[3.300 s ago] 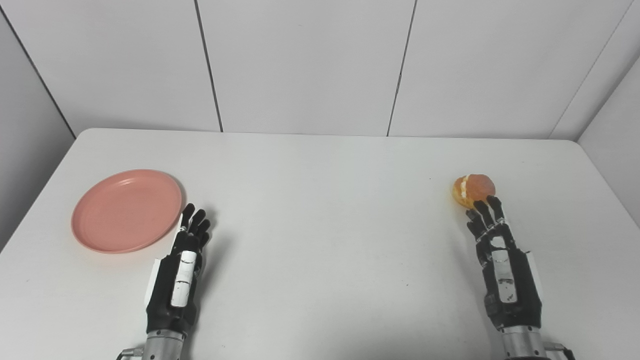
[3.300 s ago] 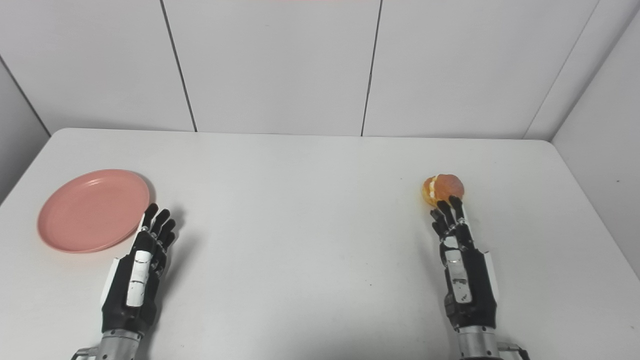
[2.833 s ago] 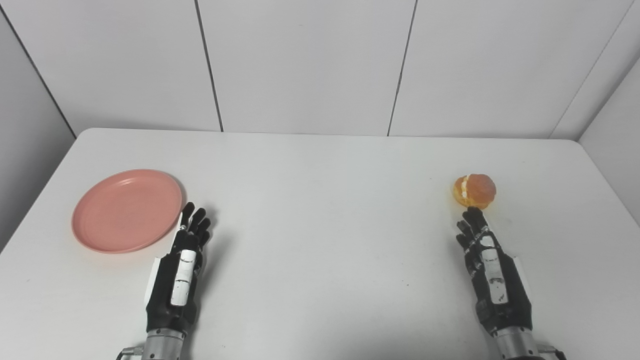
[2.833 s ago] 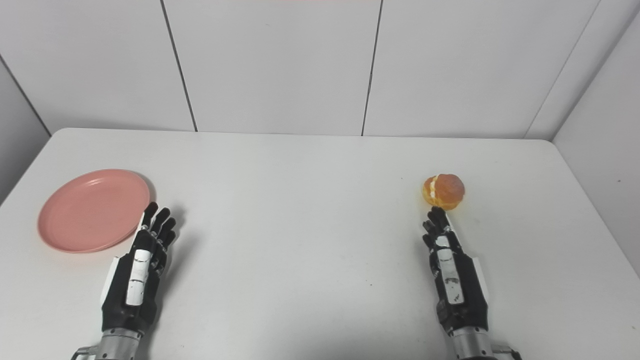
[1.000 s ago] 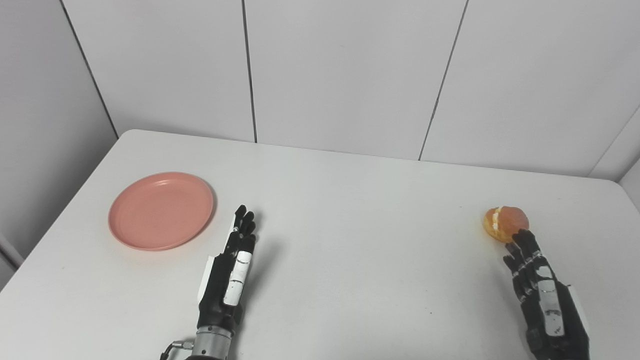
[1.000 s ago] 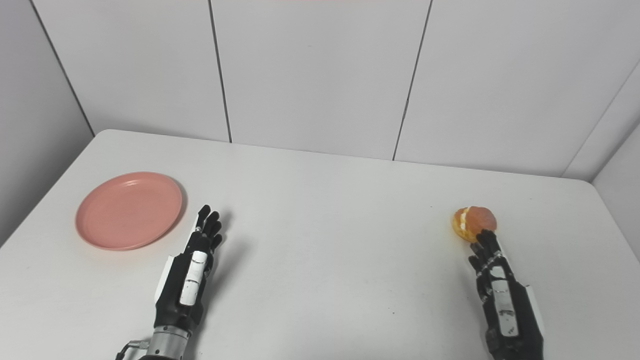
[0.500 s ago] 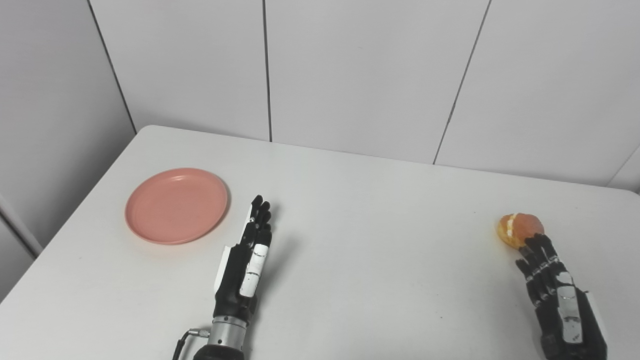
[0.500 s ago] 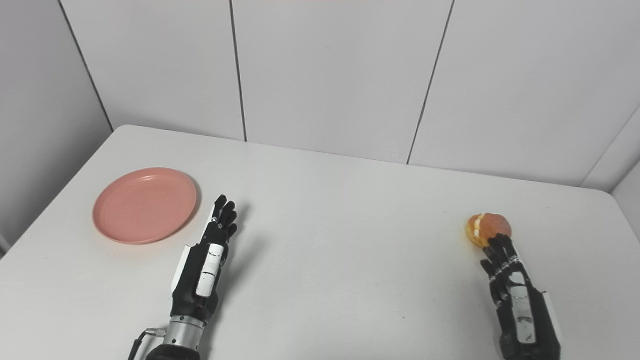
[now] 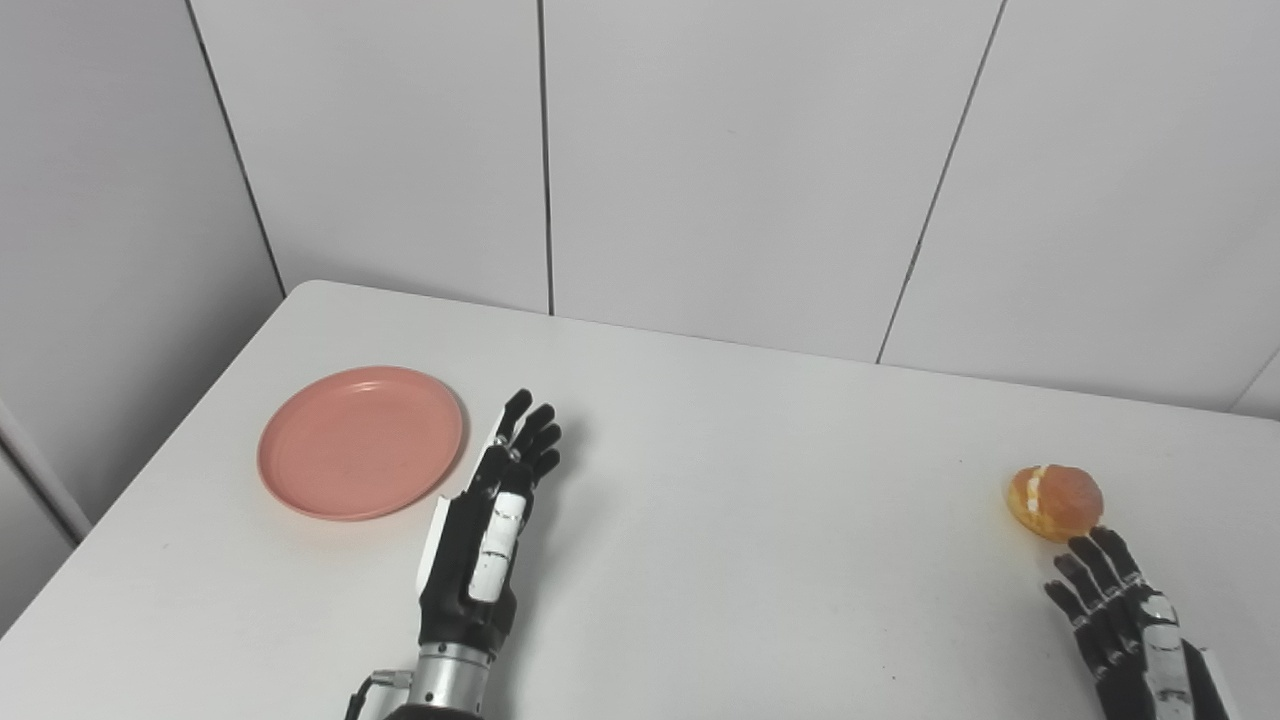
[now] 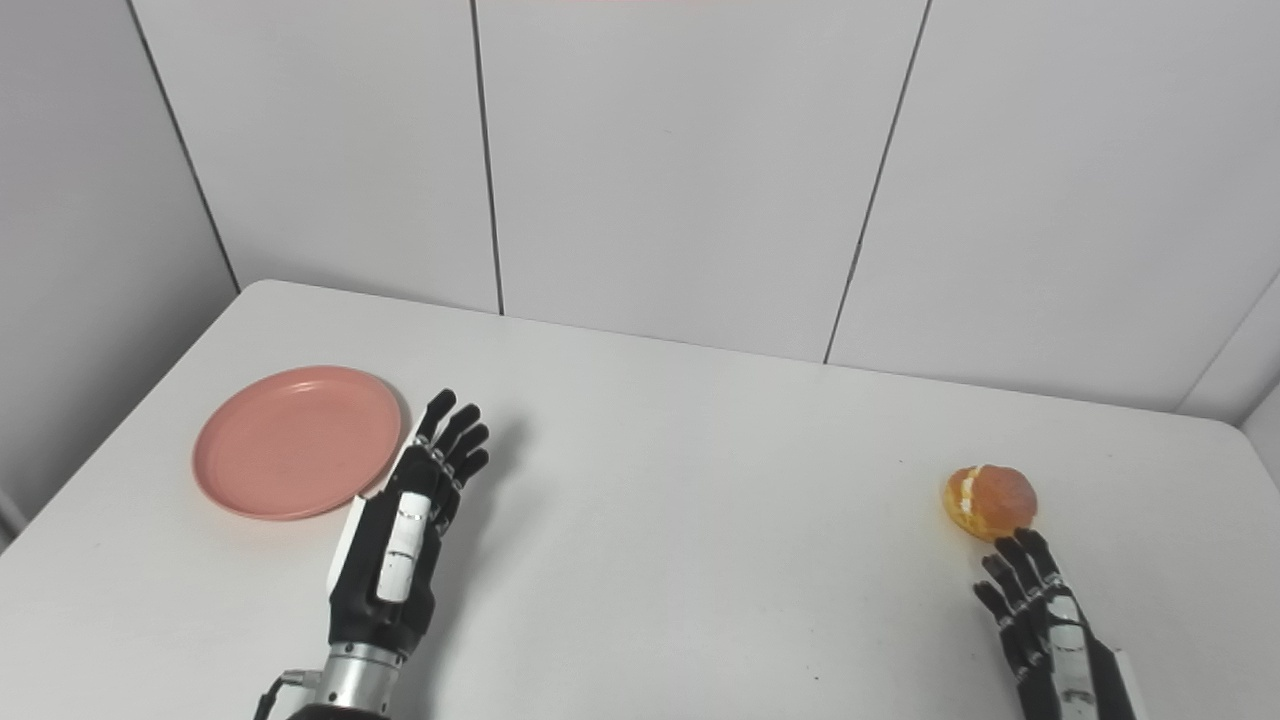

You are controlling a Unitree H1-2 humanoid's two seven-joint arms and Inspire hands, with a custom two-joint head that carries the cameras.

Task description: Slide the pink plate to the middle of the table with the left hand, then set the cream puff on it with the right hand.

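The pink plate (image 9: 360, 442) lies flat on the white table (image 9: 720, 520) at the left. My left hand (image 9: 490, 525) is open and empty, fingers pointing away, just right of the plate's near right rim, apart from it. The cream puff (image 9: 1054, 502), golden brown with a white cream seam, sits at the far right. My right hand (image 9: 1130, 625) is open and empty at the bottom right corner, its fingertips just short of the puff. Both also show in the right eye view: the plate (image 10: 297, 442), the left hand (image 10: 405, 540), the puff (image 10: 990, 501), the right hand (image 10: 1045, 625).
White panelled walls (image 9: 700, 160) stand behind the table. The table's left edge (image 9: 150, 470) runs close to the plate. The table's middle lies between the hands.
The camera has swung left and tilted up, so the whole picture has shifted. My left hand's fingers have spread a little beside the plate. My right hand sits lower in the picture.
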